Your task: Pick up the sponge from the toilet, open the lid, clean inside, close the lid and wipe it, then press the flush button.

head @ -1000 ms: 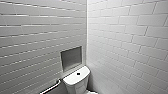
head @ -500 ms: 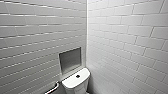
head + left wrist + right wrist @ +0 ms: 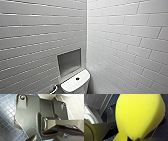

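Right wrist view has a bright yellow, rounded foam sponge (image 3: 139, 115) bulging close in front of the lens, lifted clear of the dark blue small-tiled floor (image 3: 112, 100). The right claw (image 3: 136, 139) appears closed on the sponge's lower end, where the foam folds inward, though the fingers themselves are hard to make out. Whether the left claw is open or closed cannot be told from the left wrist view, which looks past the arm's own dark plate to the same blue floor. Head view looks down into a corner of white glossy wall tiles (image 3: 125, 37) with a grey recessed niche (image 3: 69, 61). Below the niche stands the white ceramic toilet (image 3: 71, 86), and the small round dark flush button (image 3: 77, 78) sits in its flat tank top. Judging from this, the first step is done, since the sponge is off the toilet and in the right claw's grip. Nothing tells whether the lid is up or down, so opening it, cleaning inside, closing and wiping it, and pressing the flush button all seem left to do. The sponge is touching the right claw and well apart from the tank.
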You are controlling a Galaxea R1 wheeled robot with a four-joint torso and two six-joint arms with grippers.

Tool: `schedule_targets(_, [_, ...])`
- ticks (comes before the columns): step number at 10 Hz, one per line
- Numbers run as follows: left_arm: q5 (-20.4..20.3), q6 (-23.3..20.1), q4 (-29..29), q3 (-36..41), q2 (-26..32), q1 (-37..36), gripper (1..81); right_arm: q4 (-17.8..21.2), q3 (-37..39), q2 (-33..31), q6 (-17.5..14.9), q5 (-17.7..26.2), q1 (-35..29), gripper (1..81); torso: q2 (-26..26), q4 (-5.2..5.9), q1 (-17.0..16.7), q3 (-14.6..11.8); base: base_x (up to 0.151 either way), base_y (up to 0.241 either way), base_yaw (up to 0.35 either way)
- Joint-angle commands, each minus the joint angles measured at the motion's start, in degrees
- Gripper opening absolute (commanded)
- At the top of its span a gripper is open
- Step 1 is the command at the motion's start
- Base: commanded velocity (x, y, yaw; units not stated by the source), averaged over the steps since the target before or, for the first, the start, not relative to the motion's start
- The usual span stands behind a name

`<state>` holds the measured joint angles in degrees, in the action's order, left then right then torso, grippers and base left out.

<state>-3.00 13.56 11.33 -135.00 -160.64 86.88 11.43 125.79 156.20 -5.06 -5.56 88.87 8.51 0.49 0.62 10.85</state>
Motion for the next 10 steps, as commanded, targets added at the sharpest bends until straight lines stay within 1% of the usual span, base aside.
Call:
schedule_targets(1, [2.7,0.0,-0.4,0.8,0.6,-2.4,81.1,0.5,-0.6,-1.0,0.0,3.4,-2.5,1.0,0.0,0.00,0.0,0.0,0.094,0.000,0.000])
schedule_targets(5, [2.8,0.0,-0.2,1.1,0.7,-2.4,81.1,0.6,-0.8,-0.9,0.0,3.4,-2.5,1.0,0.0,0.00,0.1,0.0,0.000,0.000,0.000])
schedule_targets(7, [2.8,0.0,0.0,2.4,1.9,-2.9,81.1,0.6,-2.2,-2.4,0.1,3.4,-2.6,1.0,0.0,0.00,0.0,0.0,0.000,0.000,0.000])
schedule_targets(8, [2.8,0.0,-0.1,4.7,3.8,-3.5,81.1,0.6,-4.0,-3.8,0.1,3.4,-2.8,1.0,0.0,0.00,0.0,0.0,0.000,0.000,0.000])
schedule_targets(9, [2.9,0.0,-0.1,7.6,5.8,-4.4,81.1,0.8,-7.4,-6.4,0.1,3.4,-3.0,1.0,0.0,0.00,0.0,0.0,0.000,0.000,0.000])
schedule_targets(10, [3.2,0.1,-0.1,12.4,9.3,-5.5,81.1,1.9,-11.2,-9.2,0.2,3.4,-3.4,1.0,0.0,0.00,0.0,0.0,0.000,0.000,0.000])
